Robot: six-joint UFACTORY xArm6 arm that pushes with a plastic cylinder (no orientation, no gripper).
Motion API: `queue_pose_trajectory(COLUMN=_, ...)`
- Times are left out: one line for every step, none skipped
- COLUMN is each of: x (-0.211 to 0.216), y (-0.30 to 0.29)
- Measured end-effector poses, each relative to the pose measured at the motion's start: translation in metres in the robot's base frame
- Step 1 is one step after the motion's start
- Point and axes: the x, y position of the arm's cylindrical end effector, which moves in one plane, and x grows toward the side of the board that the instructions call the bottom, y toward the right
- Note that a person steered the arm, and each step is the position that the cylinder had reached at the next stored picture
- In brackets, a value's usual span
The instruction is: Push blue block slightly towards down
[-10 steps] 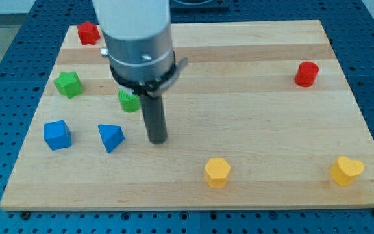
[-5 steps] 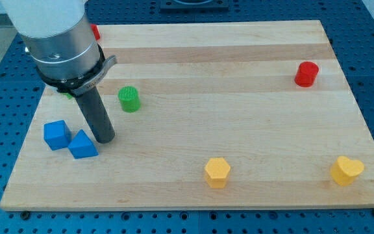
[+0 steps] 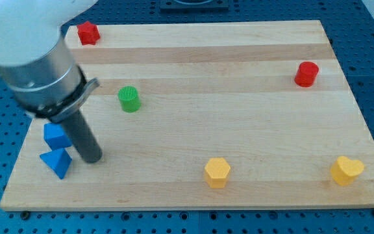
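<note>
A blue triangular block lies near the board's lower left corner. A blue cube sits just above it, partly hidden behind the rod. My tip rests on the board just to the right of the blue triangular block, close to it. I cannot tell whether it touches the block. The arm's grey body covers the upper left of the board.
A green cylinder stands right of the arm. A red block is at the top left, a red cylinder at the right. A yellow hexagonal block and a yellow heart-shaped block lie along the bottom.
My tip has moved left and down. The blue triangular block has slid left and down to below the blue cube. The green star block is now hidden behind the arm.
</note>
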Motion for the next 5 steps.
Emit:
queue_pose_trajectory(x=-0.050, y=0.000)
queue_pose_trajectory(x=-0.069, y=-0.019)
queue_pose_trajectory(x=-0.065, y=-0.047)
queue_pose_trajectory(x=-0.057, y=-0.068)
queue_pose_trajectory(x=-0.042, y=-0.070)
